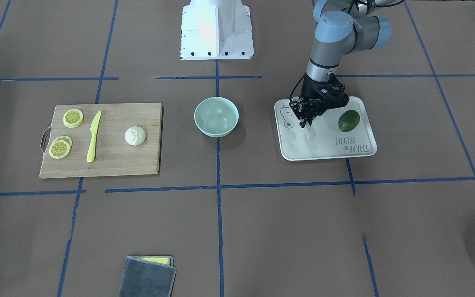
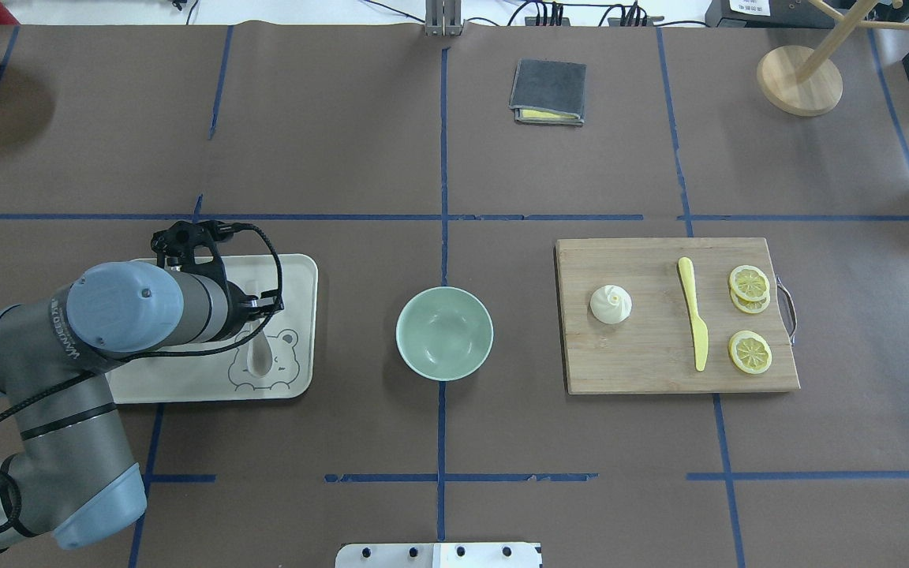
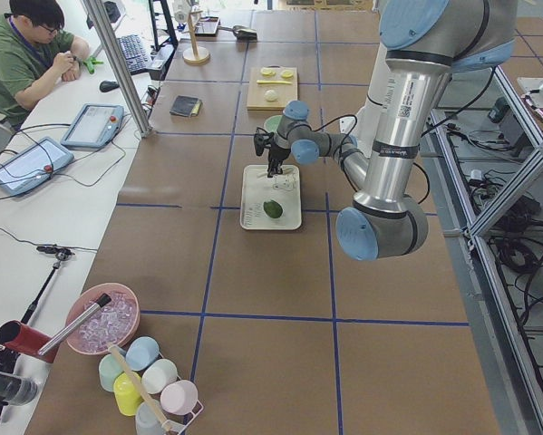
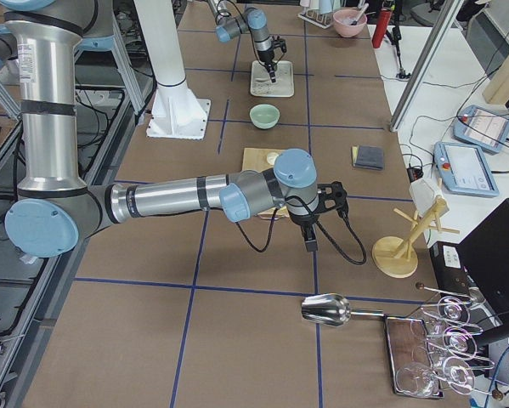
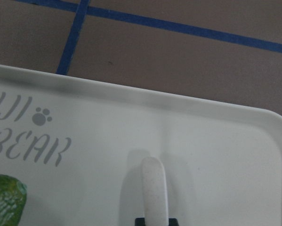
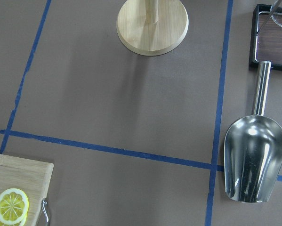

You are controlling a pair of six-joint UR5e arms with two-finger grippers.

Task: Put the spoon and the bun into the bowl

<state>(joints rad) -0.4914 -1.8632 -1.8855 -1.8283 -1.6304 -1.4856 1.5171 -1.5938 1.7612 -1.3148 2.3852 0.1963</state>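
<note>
Off-white on a white tray (image 2: 297,284): that is where you will find the spoon (image 2: 259,356). Its scoop is on the printed bear in the tray corner nearest the robot and the bowl (image 2: 444,331), and its handle points away from the robot. The left gripper (image 1: 308,121) points down directly over that handle. In the left wrist view you can see a dark fingertip (image 5: 139,222) tight against each side of the handle, so the jaws are pinching the spoon. The rounded handle tip sticks out past the fingers. You cannot tell from these views whether the scoop is touching the tray or is just above it.

An avocado (image 1: 349,120) shares the tray. It lies just beside the gripper on the side away from the bowl and does not touch it.

The mint-green bowl stands on the table near the tray, towards the robot's right, with nothing in it. Further that way, well apart from the left gripper, the bun (image 2: 611,304) sits upright on a wooden cutting board (image 2: 644,355). The bun is at the end of the board nearest the bowl, with a yellow knife (image 2: 693,312) and lemon slices (image 2: 750,351) beyond it.

The right gripper (image 4: 310,246) hangs above the table past the board's far end, near a wooden stand (image 6: 152,23) and a metal scoop (image 6: 251,165). You cannot tell whether its jaws are spread or closed.
</note>
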